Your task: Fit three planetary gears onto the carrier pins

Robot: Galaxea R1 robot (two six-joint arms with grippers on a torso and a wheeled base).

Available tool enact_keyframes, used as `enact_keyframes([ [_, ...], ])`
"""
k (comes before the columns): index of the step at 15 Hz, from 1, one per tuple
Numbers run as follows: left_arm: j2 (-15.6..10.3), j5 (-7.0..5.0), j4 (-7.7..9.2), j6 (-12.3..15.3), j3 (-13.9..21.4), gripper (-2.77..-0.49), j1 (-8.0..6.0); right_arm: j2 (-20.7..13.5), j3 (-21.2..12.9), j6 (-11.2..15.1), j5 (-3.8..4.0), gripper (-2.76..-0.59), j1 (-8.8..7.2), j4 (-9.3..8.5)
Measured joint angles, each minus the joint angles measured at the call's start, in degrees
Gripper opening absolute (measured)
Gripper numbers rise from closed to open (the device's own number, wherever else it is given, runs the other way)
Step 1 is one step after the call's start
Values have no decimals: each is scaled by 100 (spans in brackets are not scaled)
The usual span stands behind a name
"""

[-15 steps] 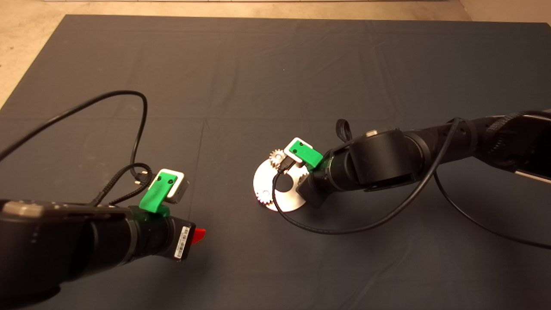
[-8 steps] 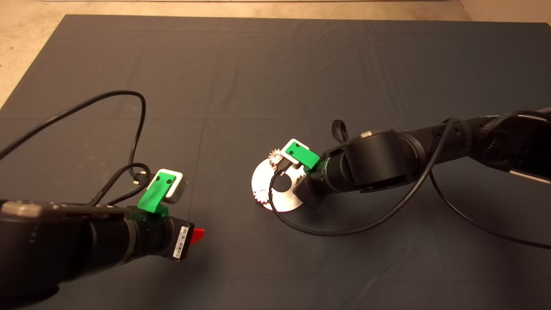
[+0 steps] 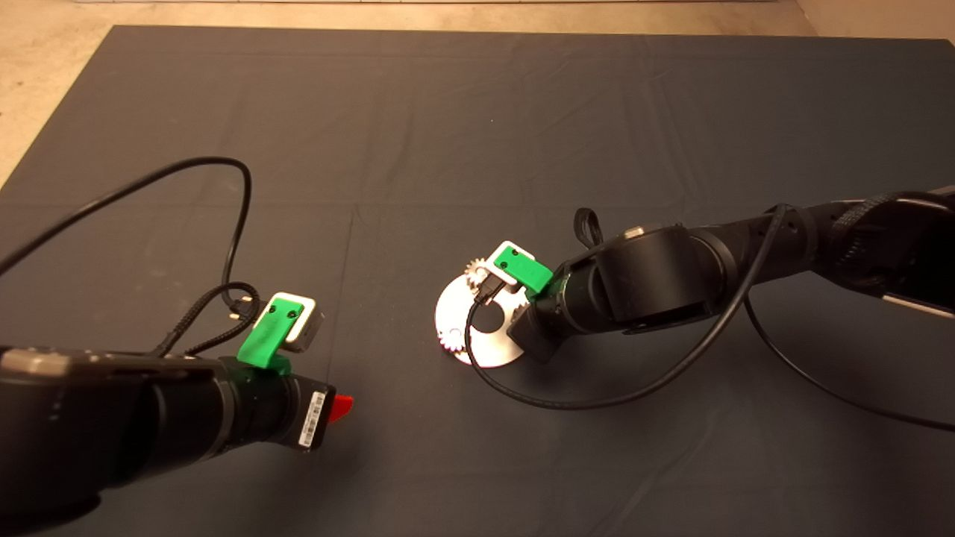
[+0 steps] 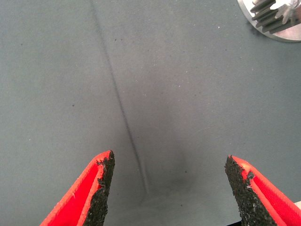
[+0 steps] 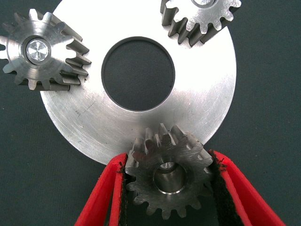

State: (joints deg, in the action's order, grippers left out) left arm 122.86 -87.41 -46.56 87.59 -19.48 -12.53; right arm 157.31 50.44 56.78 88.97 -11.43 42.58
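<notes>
The round silver plate point(image 5: 197, 94) lies on the dark mat, with two planetary gears seated on carrier pins: one gear point(image 5: 42, 54) shows its pin top point(image 5: 37, 49) in the bore, and the other gear point(image 5: 200, 16) is cut off by the picture's edge. My right gripper point(image 5: 169, 160) is shut on the third gear point(image 5: 168, 181) at the plate's rim, a pad against each side. A stud top shows inside that gear's bore. In the head view the plate point(image 3: 455, 313) lies under the right wrist, which hides that gripper's fingers. The left gripper point(image 4: 169, 160) hangs open over bare mat.
A black cable point(image 3: 567, 399) loops from the right wrist across the mat in front of the plate. Another cable point(image 3: 239, 224) arcs above the left arm. The mat's far edge meets a beige floor point(image 3: 45, 67).
The right arm and the plate under it have shifted slightly to the left. The left arm has barely moved.
</notes>
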Motion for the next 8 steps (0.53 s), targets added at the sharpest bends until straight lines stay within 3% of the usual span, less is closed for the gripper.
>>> enact_keyframes([
  [8, -65, -1, -1, -2, 0, -162, 0, -88, -64, -17, -71, -239, -2, -79],
])
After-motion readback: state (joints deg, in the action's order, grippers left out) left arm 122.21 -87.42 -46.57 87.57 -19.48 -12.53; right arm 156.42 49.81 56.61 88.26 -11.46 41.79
